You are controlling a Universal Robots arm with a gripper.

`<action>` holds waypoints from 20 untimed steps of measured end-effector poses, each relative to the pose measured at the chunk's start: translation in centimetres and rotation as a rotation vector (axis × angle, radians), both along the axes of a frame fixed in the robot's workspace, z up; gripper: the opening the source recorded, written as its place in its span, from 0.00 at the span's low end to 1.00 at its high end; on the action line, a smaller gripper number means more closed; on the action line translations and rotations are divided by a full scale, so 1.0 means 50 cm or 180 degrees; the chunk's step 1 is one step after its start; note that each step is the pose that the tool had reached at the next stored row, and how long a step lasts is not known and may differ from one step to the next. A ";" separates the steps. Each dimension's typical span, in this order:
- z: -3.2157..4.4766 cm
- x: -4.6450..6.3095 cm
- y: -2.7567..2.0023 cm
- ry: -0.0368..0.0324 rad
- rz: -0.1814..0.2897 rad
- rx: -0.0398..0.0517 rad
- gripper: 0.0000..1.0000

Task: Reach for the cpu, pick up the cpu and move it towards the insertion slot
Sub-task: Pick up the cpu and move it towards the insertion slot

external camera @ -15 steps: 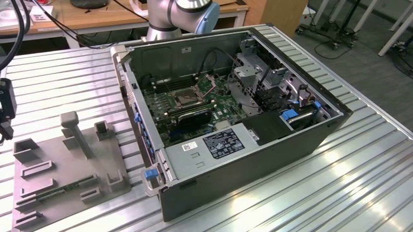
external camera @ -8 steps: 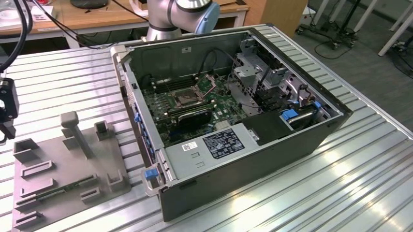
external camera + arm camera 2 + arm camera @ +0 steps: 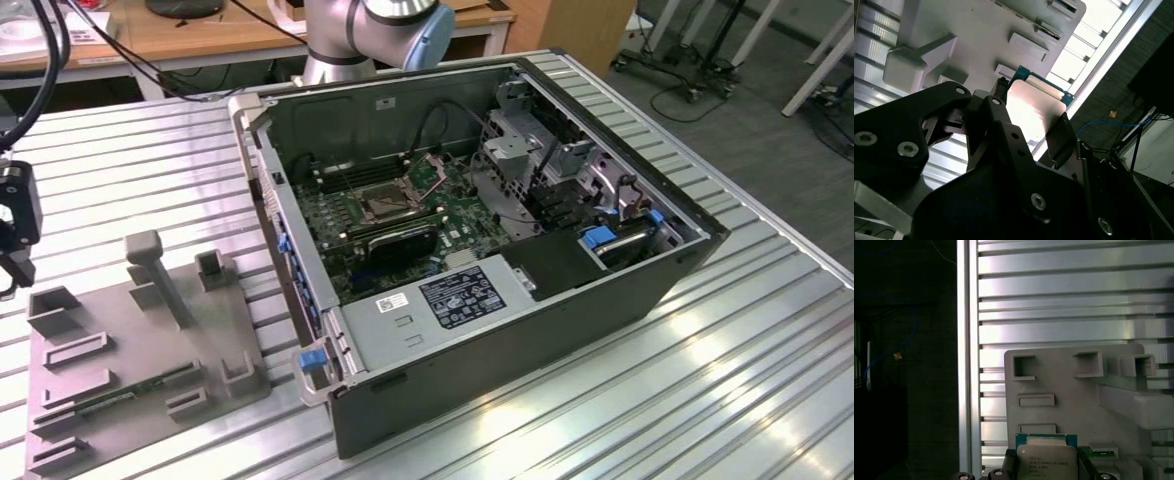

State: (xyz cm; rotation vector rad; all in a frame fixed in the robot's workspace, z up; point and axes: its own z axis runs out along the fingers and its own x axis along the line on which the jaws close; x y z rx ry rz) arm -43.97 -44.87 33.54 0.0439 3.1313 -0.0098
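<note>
The cpu (image 3: 1046, 460), a flat square chip with a silvery top and a thin green rim, sits between my black fingers (image 3: 1010, 466). In the second wrist view the cpu (image 3: 1031, 107) gleams white with a finger (image 3: 1061, 132) pressed on each of two opposite edges. My gripper (image 3: 1029, 117) is shut on it and holds it above the grey tray (image 3: 1064, 390). In the exterior view my gripper (image 3: 14, 235) hangs at the far left edge, over the tray's (image 3: 134, 345) left side. The insertion slot (image 3: 383, 205), a silver-framed square socket, lies on the motherboard inside the open computer case, well to the exterior view's right of my gripper.
The open computer case (image 3: 534, 300) lies on the ribbed metal table (image 3: 747, 380). A green memory stick (image 3: 127, 395) rests in a recess of the tray, which has raised grey posts (image 3: 154, 275). The table's edge (image 3: 966, 340) drops to dark floor beside the tray.
</note>
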 end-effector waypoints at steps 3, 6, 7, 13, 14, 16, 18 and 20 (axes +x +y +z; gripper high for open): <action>0.004 0.000 0.0000 0.0001 0.0000 -0.0001 0.55; 0.008 0.000 0.0000 0.0000 0.0000 0.0000 0.55; 0.009 0.000 -0.0001 0.0000 0.0000 0.0000 0.55; 0.010 0.000 -0.0001 0.0000 0.0000 -0.0002 0.55; 0.010 0.000 0.0000 0.0000 0.0000 -0.0002 0.55; 0.010 0.000 0.0000 0.0000 0.0000 -0.0002 0.55; 0.011 0.000 0.0000 0.0001 0.0000 -0.0002 0.55; 0.011 0.001 0.0000 0.0001 0.0000 -0.0002 0.55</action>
